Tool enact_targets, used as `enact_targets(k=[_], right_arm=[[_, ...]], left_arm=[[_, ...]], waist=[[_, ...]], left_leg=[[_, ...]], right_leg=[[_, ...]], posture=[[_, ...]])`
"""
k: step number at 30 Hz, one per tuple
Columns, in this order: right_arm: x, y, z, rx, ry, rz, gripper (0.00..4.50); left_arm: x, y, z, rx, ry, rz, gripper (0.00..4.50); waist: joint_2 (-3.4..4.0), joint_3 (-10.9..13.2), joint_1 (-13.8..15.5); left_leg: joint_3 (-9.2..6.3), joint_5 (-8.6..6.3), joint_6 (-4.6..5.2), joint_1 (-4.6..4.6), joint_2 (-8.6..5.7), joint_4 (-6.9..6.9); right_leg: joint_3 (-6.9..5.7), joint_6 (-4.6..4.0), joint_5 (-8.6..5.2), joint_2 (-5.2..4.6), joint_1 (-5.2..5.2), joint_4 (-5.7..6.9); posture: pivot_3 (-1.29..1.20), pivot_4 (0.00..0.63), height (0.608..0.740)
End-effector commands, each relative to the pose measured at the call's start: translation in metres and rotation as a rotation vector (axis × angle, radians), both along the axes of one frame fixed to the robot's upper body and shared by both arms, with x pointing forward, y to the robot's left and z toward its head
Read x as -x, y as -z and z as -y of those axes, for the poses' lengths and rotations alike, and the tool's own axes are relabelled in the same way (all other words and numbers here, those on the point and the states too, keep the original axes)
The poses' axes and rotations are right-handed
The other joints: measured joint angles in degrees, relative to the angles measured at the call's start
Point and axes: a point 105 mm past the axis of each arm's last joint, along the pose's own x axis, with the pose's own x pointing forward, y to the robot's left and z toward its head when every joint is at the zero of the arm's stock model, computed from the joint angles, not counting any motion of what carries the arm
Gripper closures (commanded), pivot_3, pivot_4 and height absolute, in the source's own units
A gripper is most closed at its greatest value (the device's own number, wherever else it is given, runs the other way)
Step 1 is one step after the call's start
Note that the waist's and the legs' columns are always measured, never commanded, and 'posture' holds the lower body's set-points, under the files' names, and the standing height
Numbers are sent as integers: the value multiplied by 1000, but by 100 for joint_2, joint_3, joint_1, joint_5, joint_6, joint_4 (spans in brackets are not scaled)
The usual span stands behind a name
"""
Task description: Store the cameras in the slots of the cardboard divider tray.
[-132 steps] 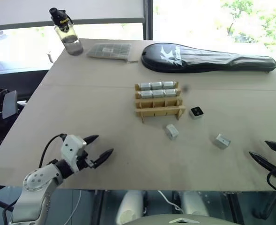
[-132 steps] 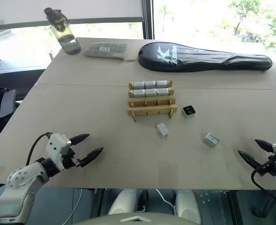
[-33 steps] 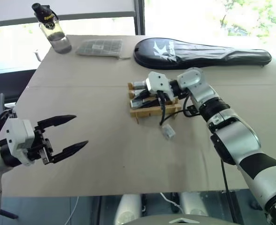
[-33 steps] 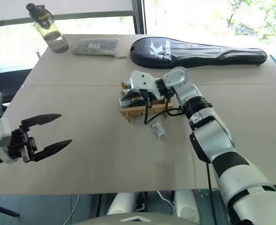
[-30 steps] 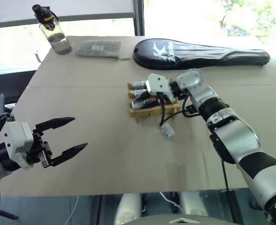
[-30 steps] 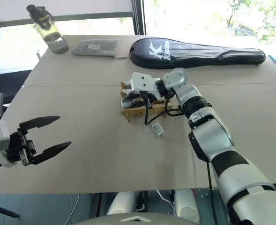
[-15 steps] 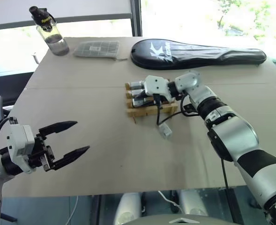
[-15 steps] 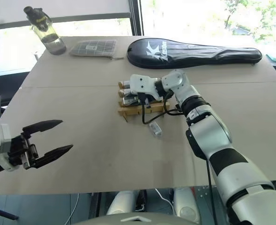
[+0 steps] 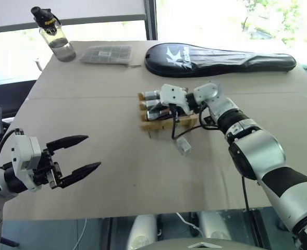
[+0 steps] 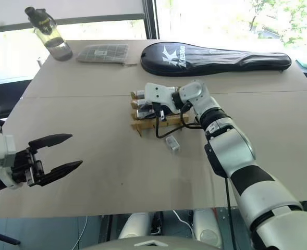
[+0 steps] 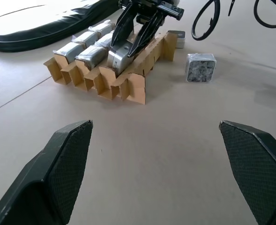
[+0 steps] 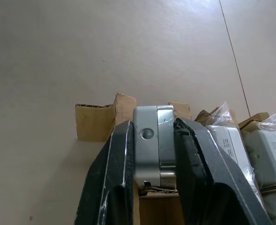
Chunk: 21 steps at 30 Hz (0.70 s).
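The cardboard divider tray [image 9: 170, 124] stands at mid table. Its two back rows hold several wrapped cameras [image 11: 88, 40]. My right gripper [image 9: 152, 111] is shut on a silver camera [image 12: 152, 140] and reaches in from the right. It holds the camera down between the slats at the left end of the tray's front row [image 11: 121, 56]. One loose camera [image 9: 184, 147] lies on the table just in front of the tray. Another camera [image 11: 177, 38] rests by the tray's right end. My left gripper [image 9: 90, 152] hovers open and empty near the table's front left, far from the tray.
At the back left of the table stand a water bottle [image 9: 54, 34] and a flat grey grid-patterned packet [image 9: 107, 54]. A long black racket case [image 9: 221, 54] lies across the back right. A black cable [image 9: 182, 130] loops from my right gripper over the tray's front.
Since the oldest frames my right gripper left the table's front right edge and came to the tray holding a camera, and my left arm moved out left. Over the last second nothing visibly moved.
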Motion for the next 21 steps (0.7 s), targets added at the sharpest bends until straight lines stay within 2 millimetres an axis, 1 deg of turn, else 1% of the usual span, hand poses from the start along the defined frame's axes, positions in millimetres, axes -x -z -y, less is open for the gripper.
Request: enact_targets(k=[1, 5, 6, 8, 9, 10, 12, 14, 18, 21], right_arm=[[4, 9, -4, 23, -5, -43, 3841], [7, 24, -2, 104, -11, -95, 3841], [6, 22, -3, 88, -2, -90, 3341], [4, 15, -6, 31, 11, -83, 2677], [3, 10, -7, -5, 16, -83, 2155], [3, 5, -6, -25, 15, -94, 2077], [3, 1, -2, -20, -6, -86, 1391], [4, -5, 2, -18, -31, -77, 1391], [3, -22, 6, -75, -46, -61, 1391], [0, -27, 9, -89, -35, -30, 1391]], left_arm=[[0, -7, 7, -18, 25, 28, 0], [-1, -8, 9, -20, 27, 32, 0], [-2, -8, 11, -18, 29, 35, 0], [-2, -8, 12, -15, 31, 38, 0], [-2, -8, 13, -14, 31, 39, 0], [-2, -8, 13, -14, 31, 38, 0], [-2, -8, 13, -12, 31, 36, 0], [-4, -7, 13, -12, 33, 34, 0], [-10, -8, 14, -10, 47, 32, 0], [-14, -9, 16, -7, 62, 35, 0]], waist=[[0, 0, -4], [0, -1, -3], [-1, -1, -3], [-2, -3, -4], [-2, -2, -5], [-2, -3, -15], [0, -1, -14], [0, -1, -9], [-1, -2, 8], [0, -1, -1]], left_leg=[[0, 0, 0, 0, 0, 0], [0, 0, 0, 0, 0, 0], [0, 0, 0, 1, 0, 0], [0, 0, 0, 1, 0, 0], [0, 0, 0, 1, 0, 0], [0, 0, 0, 1, 0, 0], [0, 0, 0, 1, 1, 0], [0, 0, 0, 1, 1, 0], [-3, 0, 0, 0, -1, 0], [-1, 0, 0, 0, -1, 1]], right_leg=[[0, 0, 0, 0, 0, 0], [3, 0, 0, -1, -1, 1], [4, -1, 0, -2, 0, 0], [5, -1, 0, -2, 0, 0], [6, -1, 0, -3, 0, 0], [7, -1, 0, -3, 0, 1], [9, -1, 0, -2, -1, 2], [9, -1, 0, -3, -1, 2], [7, -1, 0, -4, 0, 1], [7, 0, 0, -3, -1, 3]], posture=[[0, 150, 740], [0, 150, 740], [0, 150, 740], [0, 150, 740], [0, 150, 740], [0, 150, 740], [0, 150, 740], [0, 150, 740], [0, 150, 740], [0, 150, 740]])
